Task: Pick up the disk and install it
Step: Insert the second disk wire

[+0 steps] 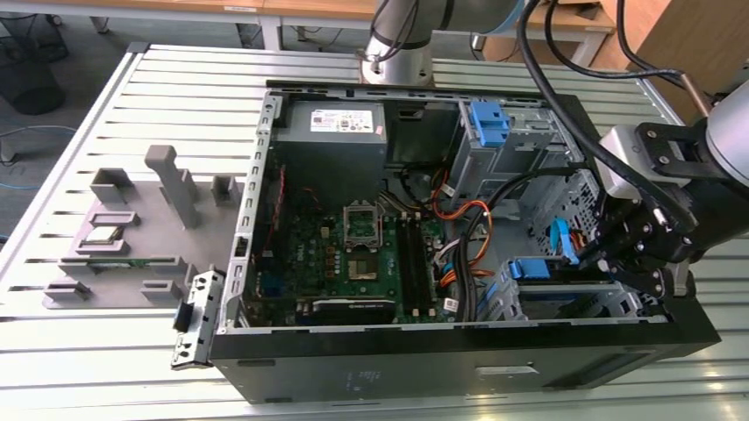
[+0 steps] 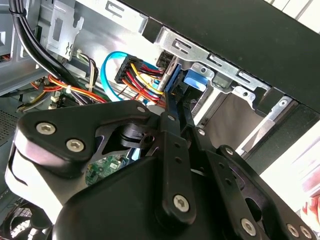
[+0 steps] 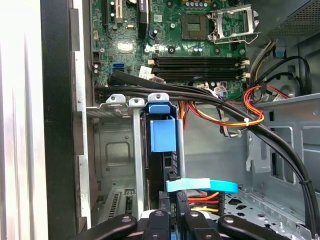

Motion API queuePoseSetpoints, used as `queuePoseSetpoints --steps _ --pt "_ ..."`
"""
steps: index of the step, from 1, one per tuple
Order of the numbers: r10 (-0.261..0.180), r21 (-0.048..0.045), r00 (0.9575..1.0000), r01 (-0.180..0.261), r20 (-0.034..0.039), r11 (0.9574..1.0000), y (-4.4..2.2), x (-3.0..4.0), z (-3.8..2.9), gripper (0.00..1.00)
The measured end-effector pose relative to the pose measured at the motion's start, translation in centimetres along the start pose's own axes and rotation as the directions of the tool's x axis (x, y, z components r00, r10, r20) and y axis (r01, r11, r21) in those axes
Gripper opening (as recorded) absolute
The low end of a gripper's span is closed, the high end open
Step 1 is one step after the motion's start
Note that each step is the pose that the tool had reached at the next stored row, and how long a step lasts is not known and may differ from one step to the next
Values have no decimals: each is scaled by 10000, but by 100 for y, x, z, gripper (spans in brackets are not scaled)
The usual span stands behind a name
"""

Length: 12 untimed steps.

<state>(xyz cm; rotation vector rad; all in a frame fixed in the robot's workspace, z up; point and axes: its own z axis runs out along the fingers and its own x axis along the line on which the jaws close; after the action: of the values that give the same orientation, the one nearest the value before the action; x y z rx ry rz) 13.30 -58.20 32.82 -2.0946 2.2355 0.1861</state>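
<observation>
No print is legible on the white label of the grey power supply (image 1: pixel 342 120) inside the open computer case (image 1: pixel 351 373) on the ribbed metal table (image 1: pixel 140 351), where the gripper (image 1: pixel 647 263), fingers pinched on the disk (image 3: pixel 163 131), holds its mostly hidden blue caddy in the drive bay.
</observation>
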Motion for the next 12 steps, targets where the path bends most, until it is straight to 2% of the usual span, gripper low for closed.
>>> queuePoseSetpoints --steps 5,7,8,9,12 --pt "0 0 10000 0 -2 10000 0 0 0 17" --pt "0 0 10000 0 -1 10000 0 0 1 24" --pt "0 0 10000 0 0 10000 0 0 1 24" --pt "0 0 10000 0 0 10000 0 0 1 31" --pt "0 0 10000 0 0 10000 0 0 -1 31"
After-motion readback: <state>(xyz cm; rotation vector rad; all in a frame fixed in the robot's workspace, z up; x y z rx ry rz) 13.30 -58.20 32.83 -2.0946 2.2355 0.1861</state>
